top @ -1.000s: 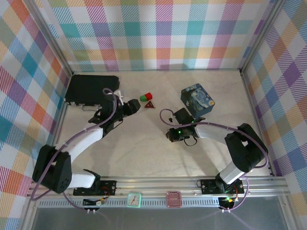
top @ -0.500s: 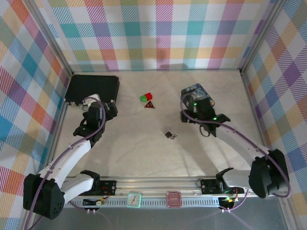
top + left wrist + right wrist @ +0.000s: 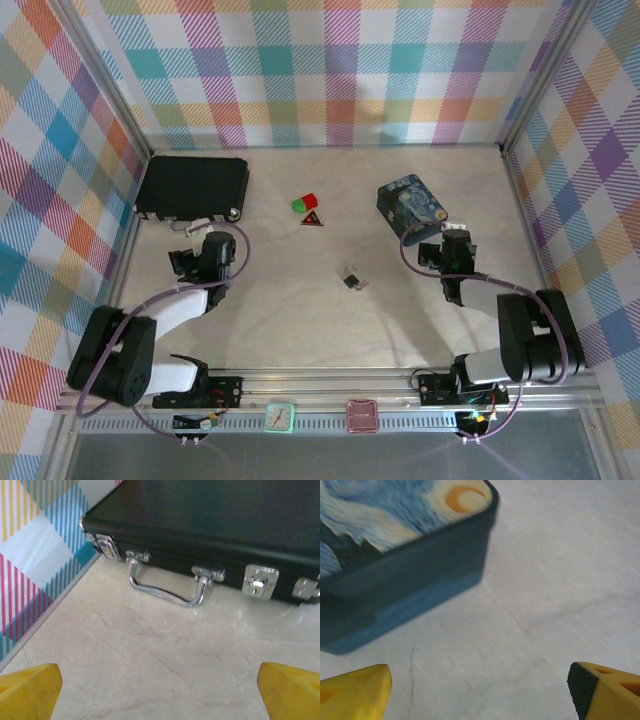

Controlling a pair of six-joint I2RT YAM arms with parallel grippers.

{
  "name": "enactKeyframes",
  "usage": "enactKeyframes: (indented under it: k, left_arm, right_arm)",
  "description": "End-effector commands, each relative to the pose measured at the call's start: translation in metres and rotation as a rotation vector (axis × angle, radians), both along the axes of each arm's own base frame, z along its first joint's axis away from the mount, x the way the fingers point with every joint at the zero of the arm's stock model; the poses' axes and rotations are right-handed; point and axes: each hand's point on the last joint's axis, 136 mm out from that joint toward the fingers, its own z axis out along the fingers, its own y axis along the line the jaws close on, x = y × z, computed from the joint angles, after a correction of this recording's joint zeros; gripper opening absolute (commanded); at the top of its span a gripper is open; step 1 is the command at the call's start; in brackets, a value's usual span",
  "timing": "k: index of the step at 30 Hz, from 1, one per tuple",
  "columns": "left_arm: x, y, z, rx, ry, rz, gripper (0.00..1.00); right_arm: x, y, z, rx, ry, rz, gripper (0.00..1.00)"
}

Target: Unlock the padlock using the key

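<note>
The padlock point(image 3: 349, 279) lies near the middle of the tabletop point(image 3: 290, 330), a tiny dark body with nothing gripping it. A pale silvery sliver touches its right side. That may be the key point(image 3: 359, 285) or the shackle; it is too small to tell which.

Both tools are well away from it. The left tool point(image 3: 160, 692) has its yellow fingertips spread wide and empty, facing the black case point(image 3: 210, 525) in the far left corner. The right tool point(image 3: 480, 692) is also wide and empty, just beside the blue painted tin point(image 3: 395, 555) toward the right edge.

Judging by their size, lock and key should be light, rigid metal. They are likely slick against the pads and apt to skid or spin on the smooth tabletop. The padlock looks best pinched across the flat faces of its body, leaving the keyhole end free. The key is best taken by its roundish head so the shaft protrudes. Its thinness would make lifting it off the surface the fiddly part.
</note>
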Motion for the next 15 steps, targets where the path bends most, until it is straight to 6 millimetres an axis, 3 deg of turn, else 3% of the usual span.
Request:
enactKeyframes:
  k: [1, 4, 7, 8, 10, 15]
  left_arm:
    - [0.025, -0.002, 0.017, 0.011, -0.127, -0.053, 1.00]
    - [0.040, -0.012, 0.010, -0.104, -0.169, -0.152, 1.00]
    - [0.051, -0.020, -0.004, -0.154, -0.166, -0.243, 0.99]
    - [0.052, -0.027, -0.010, -0.169, -0.131, -0.286, 0.99]
    - [0.050, -0.025, -0.018, -0.174, -0.171, -0.291, 1.00]
    - [0.052, -0.023, -0.018, -0.184, -0.159, -0.285, 1.00]
  right_arm:
    - [0.036, 0.013, 0.048, 0.020, -0.244, 0.083, 0.92]
    - [0.032, 0.011, 0.045, 0.047, -0.268, 0.082, 0.99]
    - [0.033, 0.000, 0.037, 0.072, -0.329, 0.058, 0.99]
    - [0.033, 0.003, 0.031, 0.094, -0.248, 0.061, 0.99]
    - [0.036, -0.001, 0.033, 0.113, -0.274, 0.064, 0.99]
    - [0.035, -0.001, 0.032, 0.114, -0.264, 0.063, 0.99]
